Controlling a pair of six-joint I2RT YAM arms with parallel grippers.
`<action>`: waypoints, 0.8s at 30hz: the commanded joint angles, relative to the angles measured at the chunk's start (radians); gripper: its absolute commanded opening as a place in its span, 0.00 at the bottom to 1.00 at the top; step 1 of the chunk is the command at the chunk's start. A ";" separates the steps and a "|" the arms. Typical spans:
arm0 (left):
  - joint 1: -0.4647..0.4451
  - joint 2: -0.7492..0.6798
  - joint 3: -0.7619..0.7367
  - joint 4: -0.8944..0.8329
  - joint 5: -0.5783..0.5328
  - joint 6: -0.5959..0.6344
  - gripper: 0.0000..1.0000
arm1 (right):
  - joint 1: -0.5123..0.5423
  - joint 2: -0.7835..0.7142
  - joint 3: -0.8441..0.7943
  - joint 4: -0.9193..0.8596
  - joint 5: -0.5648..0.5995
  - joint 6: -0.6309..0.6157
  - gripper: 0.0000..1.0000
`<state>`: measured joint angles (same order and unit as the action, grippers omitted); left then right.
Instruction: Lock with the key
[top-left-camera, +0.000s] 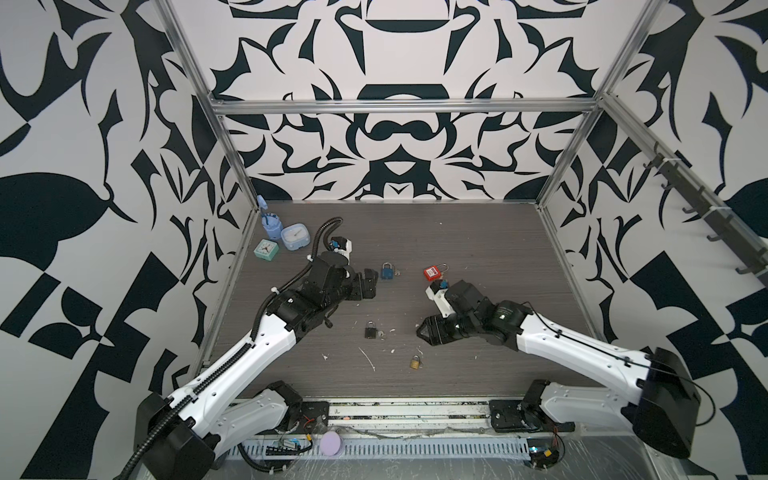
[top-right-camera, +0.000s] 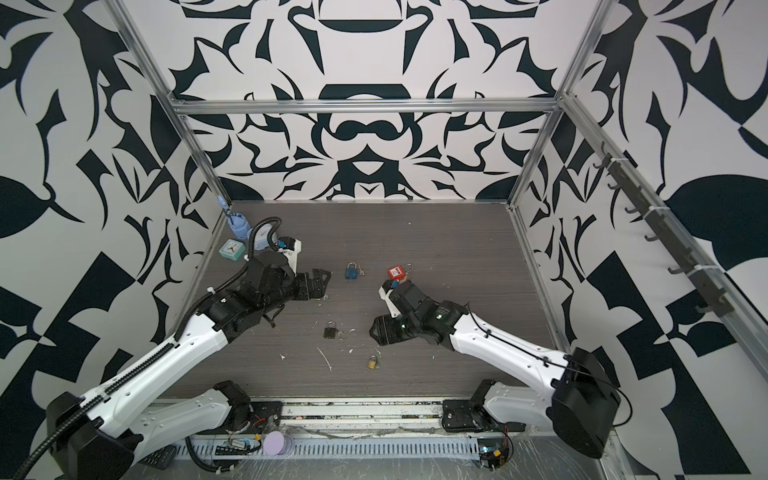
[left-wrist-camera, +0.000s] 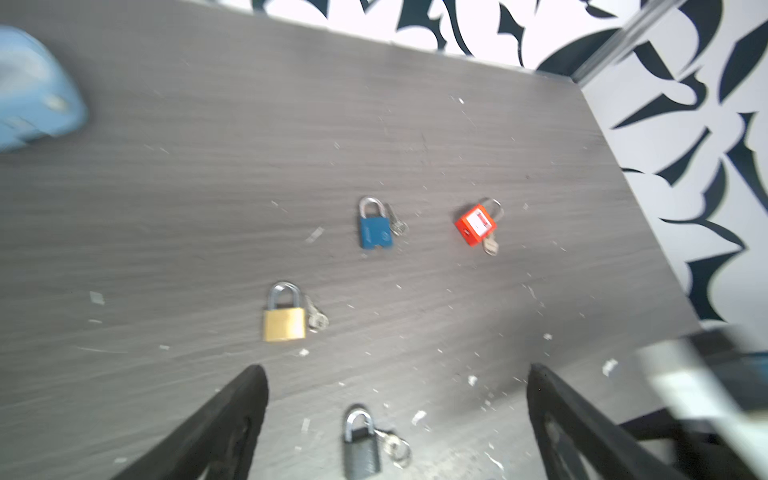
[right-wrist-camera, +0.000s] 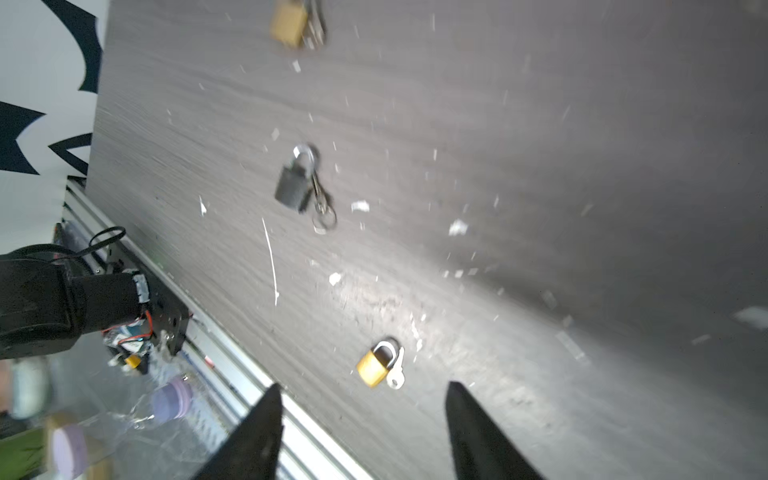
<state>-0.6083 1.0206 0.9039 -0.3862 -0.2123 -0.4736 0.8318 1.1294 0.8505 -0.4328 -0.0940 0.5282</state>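
Both arms are moving well above the dark grey wood-grain tabletop (top-left-camera: 478, 249). The left gripper (top-left-camera: 369, 284) has its fingers spread wide and holds nothing. The blue padlock (top-left-camera: 387, 272) is just past its tips.

The right gripper (right-wrist-camera: 363, 386) also has its fingers apart and is empty. The small brass padlock (right-wrist-camera: 374, 365) lies flat just ahead of those tips, with a silver key (right-wrist-camera: 395, 377) against its side. It is the lock nearest the aluminium front rail (top-left-camera: 415, 405).

The dark grey padlock (top-left-camera: 371, 330) lies between the grippers. The red padlock (top-left-camera: 432, 273) is close beside the right wrist.

There is open tabletop behind the blue and red locks up to the back wall, and along the right edge. Pale blue clocks (top-left-camera: 295, 237) sit in the back-left corner.
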 joint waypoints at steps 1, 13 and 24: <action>0.058 -0.048 0.056 -0.010 -0.126 0.054 0.99 | -0.006 -0.065 0.070 0.012 0.400 -0.151 0.88; 0.410 -0.054 -0.177 0.256 -0.490 0.177 0.99 | -0.465 -0.051 -0.069 0.379 1.003 -0.290 1.00; 0.444 0.100 -0.536 0.721 -0.520 0.218 0.99 | -0.558 -0.042 -0.603 0.992 1.066 -0.274 1.00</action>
<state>-0.1692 1.0683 0.3561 0.1520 -0.7155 -0.2680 0.2749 1.0626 0.2897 0.2459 0.9363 0.2417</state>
